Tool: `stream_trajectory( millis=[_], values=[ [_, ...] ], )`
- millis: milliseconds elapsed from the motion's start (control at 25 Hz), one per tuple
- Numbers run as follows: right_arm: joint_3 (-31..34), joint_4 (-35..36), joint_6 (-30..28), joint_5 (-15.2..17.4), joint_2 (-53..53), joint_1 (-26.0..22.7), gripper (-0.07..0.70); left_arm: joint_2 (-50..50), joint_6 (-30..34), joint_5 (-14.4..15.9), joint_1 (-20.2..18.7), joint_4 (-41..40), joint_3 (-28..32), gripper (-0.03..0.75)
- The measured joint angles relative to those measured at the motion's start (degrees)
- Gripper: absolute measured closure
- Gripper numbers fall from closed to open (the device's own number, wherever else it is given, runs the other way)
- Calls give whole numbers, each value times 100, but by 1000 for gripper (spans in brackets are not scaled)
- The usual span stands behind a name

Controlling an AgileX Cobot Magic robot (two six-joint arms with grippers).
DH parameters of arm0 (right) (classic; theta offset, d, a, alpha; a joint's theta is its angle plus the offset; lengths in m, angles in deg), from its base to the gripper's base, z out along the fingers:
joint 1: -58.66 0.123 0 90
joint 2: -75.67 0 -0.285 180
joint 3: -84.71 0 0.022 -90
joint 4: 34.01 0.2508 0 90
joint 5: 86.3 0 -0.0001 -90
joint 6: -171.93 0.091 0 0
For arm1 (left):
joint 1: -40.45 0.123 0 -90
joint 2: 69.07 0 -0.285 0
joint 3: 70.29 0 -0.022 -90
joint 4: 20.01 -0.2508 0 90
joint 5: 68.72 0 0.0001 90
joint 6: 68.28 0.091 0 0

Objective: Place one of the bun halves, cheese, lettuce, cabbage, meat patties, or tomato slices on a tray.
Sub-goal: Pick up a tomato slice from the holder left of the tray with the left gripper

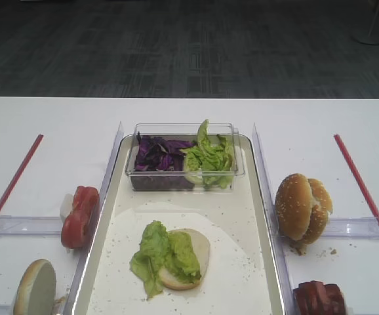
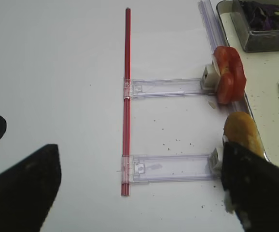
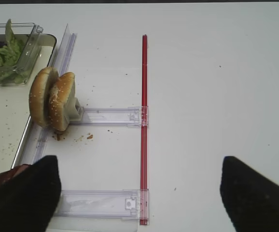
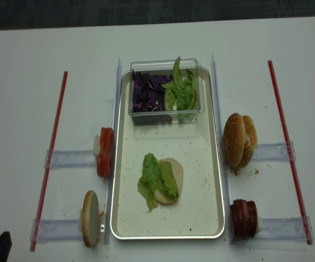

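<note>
Tomato slices (image 2: 229,73) stand on edge left of the tray, beyond the left gripper's (image 2: 144,193) wide-spread, empty fingers (image 2: 23,188).

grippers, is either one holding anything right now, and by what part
Nothing is held. The left gripper and the right gripper both stand open over bare table.

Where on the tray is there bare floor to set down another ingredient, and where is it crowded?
On the tray, bare floor lies between the clear tub and the bun half topped with lettuce, down the right side beside that bun, and along the near rim. The far end is crowded: the tub of cabbage and more lettuce fills it.
</note>
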Motion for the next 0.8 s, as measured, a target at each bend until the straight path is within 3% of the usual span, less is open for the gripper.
stream_trajectory(
  millis=[520,800],
  values=[
    [0,0,19,0,0,0,-48,75,21,104,0,0,-23,97],
    [0,0,19,0,0,0,-48,1869,30,330,0,0,-130,97]
  ],
)
